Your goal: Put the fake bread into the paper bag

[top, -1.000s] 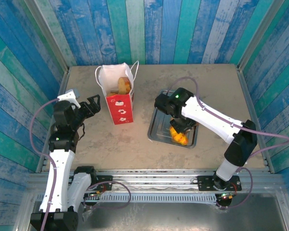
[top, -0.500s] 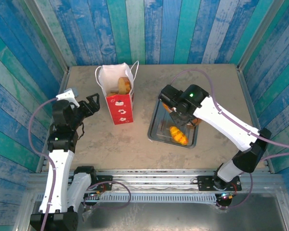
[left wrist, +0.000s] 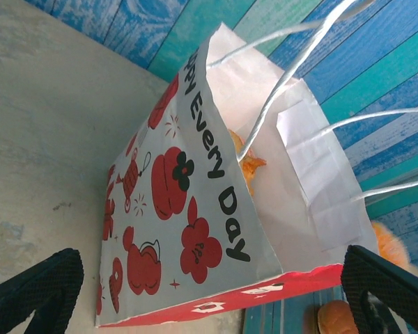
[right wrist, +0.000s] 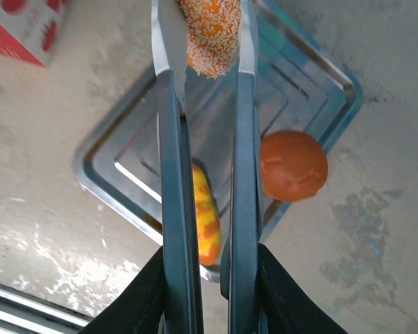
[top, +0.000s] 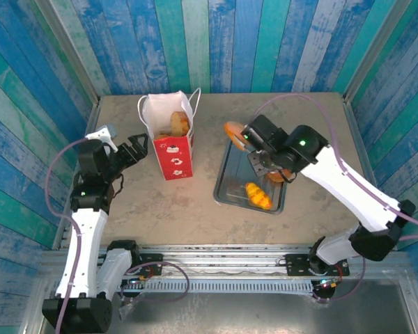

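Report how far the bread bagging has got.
Done: golden-brown pastries sit inside the white, red-printed paper bag. In hand: the right gripper squeezes metal tongs on a crumb-coated orange pastry. Remaining: a yellow twisted roll in the grey metal tray, a round brown bun at its edge.

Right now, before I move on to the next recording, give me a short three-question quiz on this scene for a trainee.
1. True or false: the left gripper is closed on the paper bag.
2. What do the metal tongs hold between their tips? A) a sugared pastry B) a croissant C) nothing
3. Fill in: the yellow twisted roll lies in the grey ___.

Key:
1. False. It stands open beside the bag.
2. A.
3. tray.
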`<state>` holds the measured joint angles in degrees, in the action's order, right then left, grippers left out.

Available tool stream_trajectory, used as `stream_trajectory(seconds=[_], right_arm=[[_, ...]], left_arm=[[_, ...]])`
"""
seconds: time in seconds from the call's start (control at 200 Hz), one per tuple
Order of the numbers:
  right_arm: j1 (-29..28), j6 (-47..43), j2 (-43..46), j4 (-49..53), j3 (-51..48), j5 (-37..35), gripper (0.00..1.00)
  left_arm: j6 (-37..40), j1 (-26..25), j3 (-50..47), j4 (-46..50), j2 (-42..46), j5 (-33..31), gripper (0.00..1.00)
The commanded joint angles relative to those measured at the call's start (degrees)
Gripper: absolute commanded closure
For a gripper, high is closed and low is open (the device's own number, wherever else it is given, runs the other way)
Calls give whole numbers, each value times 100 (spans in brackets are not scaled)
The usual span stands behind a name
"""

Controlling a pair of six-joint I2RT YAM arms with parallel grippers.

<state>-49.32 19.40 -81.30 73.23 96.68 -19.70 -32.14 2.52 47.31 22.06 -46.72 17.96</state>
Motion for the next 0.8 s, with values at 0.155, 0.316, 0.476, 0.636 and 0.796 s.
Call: stream_trajectory(seconds=[0.155,0.316,0.476,0.636,0.796], right_arm=[[-19,-267,869,-1409,-98,415,87],[-25,-355,1053,-1925,62,675,88],[-85,-457,979,-2407,307,1076,88],[-324,-611,649,-2774,575,1231,88],[-584,-738,57,-2857,978,1168,88]], left_arm=[[-308,18,233,-524,-482,594,7],[-459,20,286,-801,-849,916,19],[-560,20,341,-986,-1157,1087,29],[-606,19,314,-1134,-1294,1170,40],[-589,20,308,-1139,-1391,1219,49]])
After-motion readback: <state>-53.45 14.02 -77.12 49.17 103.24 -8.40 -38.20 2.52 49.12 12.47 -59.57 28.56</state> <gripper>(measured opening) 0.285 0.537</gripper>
